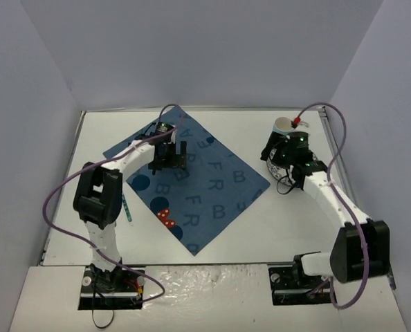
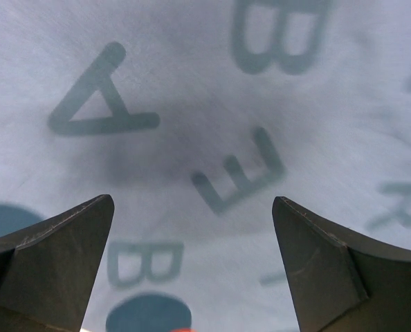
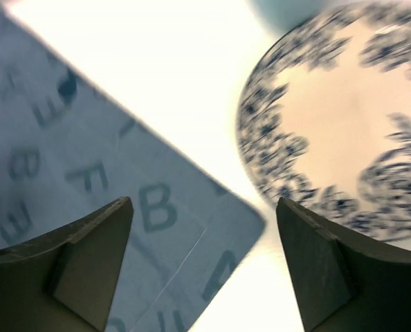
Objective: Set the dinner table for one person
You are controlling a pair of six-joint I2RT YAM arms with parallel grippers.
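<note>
Looking down from the top camera, I see the dinner table (image 1: 261, 221) as the white top filling the enclosure, with a blue lettered cloth (image 1: 212, 194) lying askew across its middle. The left gripper (image 1: 171, 159) hangs over the cloth's far-left part. The right gripper (image 1: 280, 164) sits off the cloth's right corner, and its own arm covers most of what lies beneath.

Only the right wrist camera clears that up: a blue-patterned plate (image 3: 344, 117) rests on bare table just beside the cloth's corner, blurred and cut off by the frame. The jaws there stand apart with nothing between them.

The left wrist view gives me mostly cloth letters, with its fingers (image 2: 60, 256) spread wide and gripping nothing.

A pale cup (image 1: 283, 126) behind the right wrist, a red spotted object (image 1: 165, 216) on the cloth and a thin teal item (image 1: 127, 207) by the left arm show best from above. I cannot identify the last two.
</note>
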